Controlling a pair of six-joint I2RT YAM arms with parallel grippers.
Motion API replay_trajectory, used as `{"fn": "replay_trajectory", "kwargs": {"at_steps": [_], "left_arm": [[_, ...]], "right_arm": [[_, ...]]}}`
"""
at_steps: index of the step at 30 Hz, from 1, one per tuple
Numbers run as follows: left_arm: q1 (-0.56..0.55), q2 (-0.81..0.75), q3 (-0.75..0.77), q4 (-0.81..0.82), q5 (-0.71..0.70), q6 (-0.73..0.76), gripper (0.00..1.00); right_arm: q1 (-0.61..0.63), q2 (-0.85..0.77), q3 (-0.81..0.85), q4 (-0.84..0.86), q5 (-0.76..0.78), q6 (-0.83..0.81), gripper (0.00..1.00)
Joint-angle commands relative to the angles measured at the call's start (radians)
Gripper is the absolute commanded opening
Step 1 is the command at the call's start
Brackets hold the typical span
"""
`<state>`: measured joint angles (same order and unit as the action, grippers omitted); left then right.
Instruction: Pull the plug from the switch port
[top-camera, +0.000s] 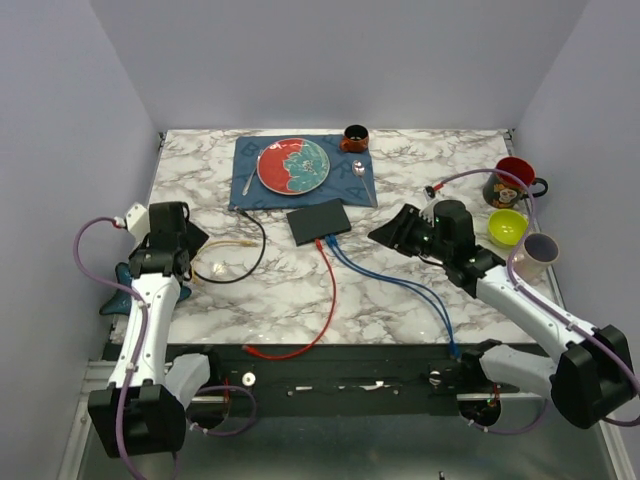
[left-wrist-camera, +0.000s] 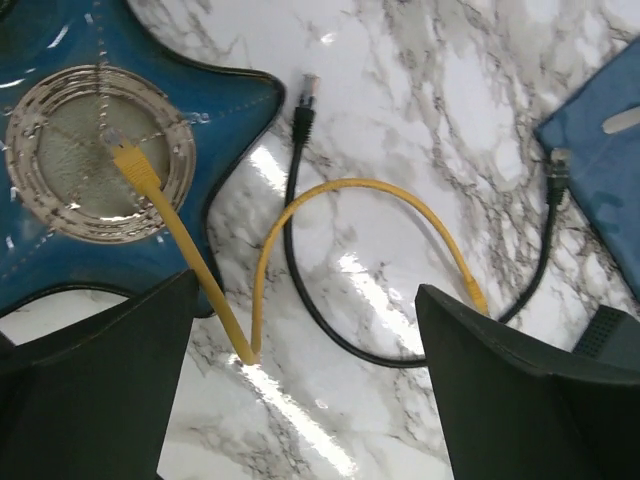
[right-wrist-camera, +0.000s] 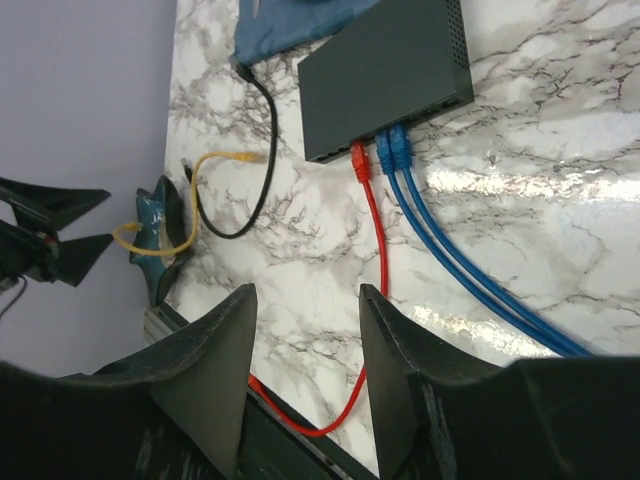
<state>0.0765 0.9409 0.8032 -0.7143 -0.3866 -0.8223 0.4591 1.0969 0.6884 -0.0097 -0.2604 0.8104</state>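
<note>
flat dark switch (top-camera: 319, 221), red plug (right-wrist-camera: 361, 160), blue plugs (right-wrist-camera: 400, 152) seated

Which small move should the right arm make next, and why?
Probably advance the right gripper toward the switch and centre it on the red plug. Its jaws stand open and empty, short of the switch, where the red plug and two blue plugs sit in their ports.

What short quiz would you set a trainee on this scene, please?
1. True or false: the red cable is plugged into the switch.
2. How many blue cables enter the switch? A one, B two, C three.
3. Fill in: the right end effector is ____ and holds nothing.
Key: 1 true; 2 B; 3 open.
</note>
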Motion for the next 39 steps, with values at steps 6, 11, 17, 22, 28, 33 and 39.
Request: {"fn": "replay_trajectory", "kwargs": {"at_steps": [6,11,17,22,28,33,39], "left_arm": [[-0.128,-0.045,0.012,0.347,0.385,-0.035,0.99],[-0.352,0.068,-0.047,0.446,0.315,-0.077,0.99],[-0.395,0.18,-0.039,0.55,0.307,-0.101,0.99],[-0.457,0.353,0.03,0.693,0.385,-0.066,0.92],[-0.495,0.6,0.129,0.759,0.506,-0.057,0.5],[-0.495,0.705,0.142,0.773,0.492,-0.052,0.45],[-0.491,0.788,0.185,0.74,0.459,-0.029,0.48]], "right_arm": [[0.006,0.182,0.074,0.05,-0.069,-0.059,0.54],[0.006,0.33,0.114,0.077,-0.119,-0.056,0.53],[0.006,0.428,0.16,0.109,-0.143,-0.071,0.52],[0.004,0.552,0.224,0.12,-0.171,-0.083,0.49],[0.006,0.665,0.266,0.175,-0.186,-0.085,0.45],[0.006,0.73,0.257,0.29,-0.237,-0.068,0.45],[0.006,0.82,0.298,0.327,-0.263,-0.053,0.48]]}}
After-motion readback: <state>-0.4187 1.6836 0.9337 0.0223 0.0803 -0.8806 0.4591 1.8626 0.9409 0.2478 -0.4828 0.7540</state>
